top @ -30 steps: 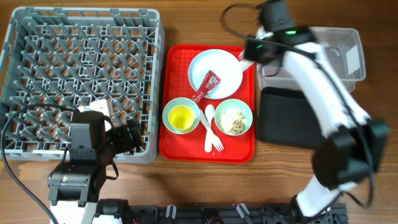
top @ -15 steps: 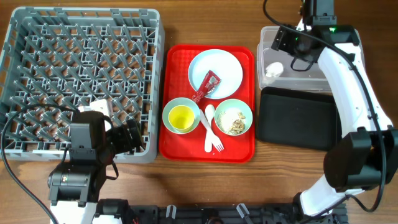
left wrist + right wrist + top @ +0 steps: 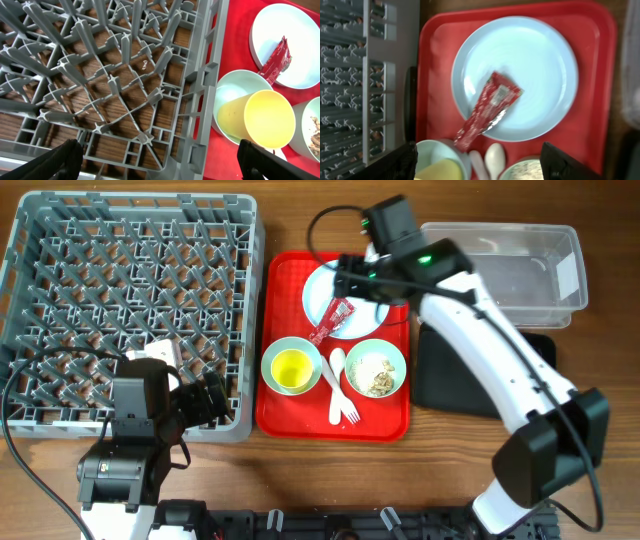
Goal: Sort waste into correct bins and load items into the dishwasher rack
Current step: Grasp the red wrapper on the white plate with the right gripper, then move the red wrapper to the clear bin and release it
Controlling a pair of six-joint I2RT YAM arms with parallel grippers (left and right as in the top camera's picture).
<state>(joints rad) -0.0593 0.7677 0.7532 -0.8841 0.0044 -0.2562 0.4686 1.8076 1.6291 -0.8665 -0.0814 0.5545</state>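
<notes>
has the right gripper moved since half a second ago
Yes. The right gripper has swung left, away from the clear tub, and is now over the plate on the red tray.

I can read no text from here. The red wrapper [image 3: 487, 112] on the plate [image 3: 535, 60] carries pale print, too blurred to make out. The white label [image 3: 567, 277] on the clear tub [image 3: 500, 270] shows no legible lettering.
</notes>
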